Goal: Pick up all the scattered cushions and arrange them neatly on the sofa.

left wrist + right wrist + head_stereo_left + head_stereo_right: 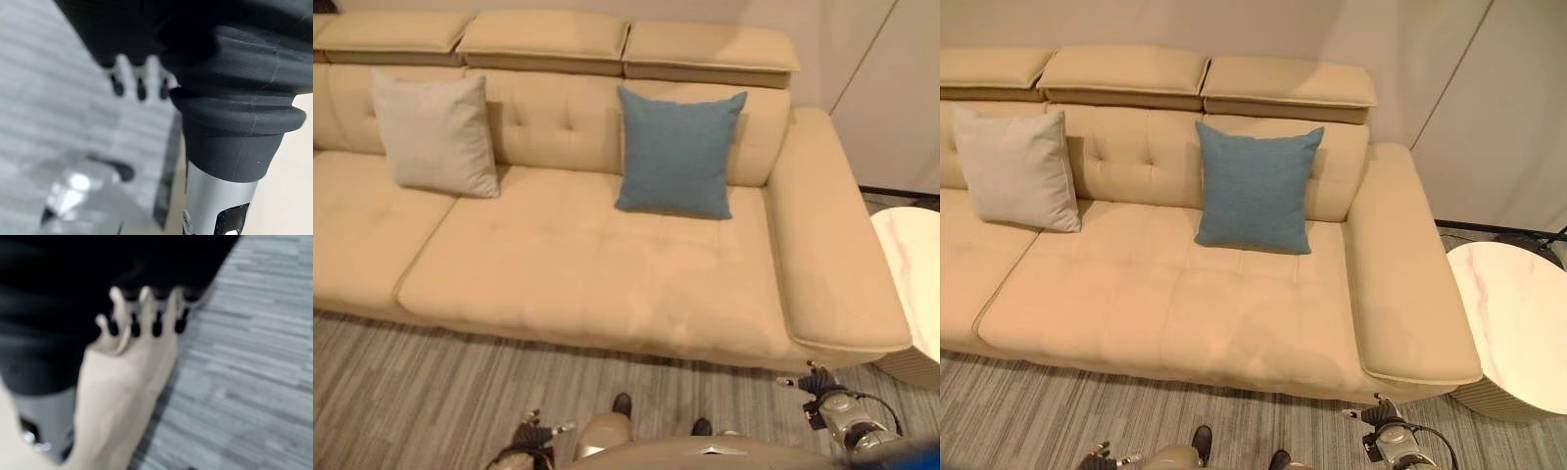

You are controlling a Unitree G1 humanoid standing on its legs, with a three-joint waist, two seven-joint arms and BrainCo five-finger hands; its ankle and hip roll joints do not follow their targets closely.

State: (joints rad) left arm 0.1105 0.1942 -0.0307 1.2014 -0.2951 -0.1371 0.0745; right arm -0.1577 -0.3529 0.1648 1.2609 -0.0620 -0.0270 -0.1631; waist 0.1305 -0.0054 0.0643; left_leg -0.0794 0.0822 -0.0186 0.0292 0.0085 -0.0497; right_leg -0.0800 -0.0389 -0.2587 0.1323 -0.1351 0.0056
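Note:
Two cushions lean upright against the backrest of the beige sofa [568, 264]. A pale grey cushion [435, 132] stands toward the left and a blue cushion [675, 152] toward the right. Both my hands hang low over the floor in front of the sofa. My left hand [532, 431] is near the sofa's middle, its fingers [140, 83] relaxed and holding nothing. My right hand [818, 384] is just below the sofa's right armrest corner, its fingers [145, 308] loosely straight and empty.
A round white marble-topped side table [1518, 323] stands to the right of the sofa's armrest [1400, 274]. Grey striped floor [411, 392] runs along the sofa's front. A pale wall [1489, 108] lies behind.

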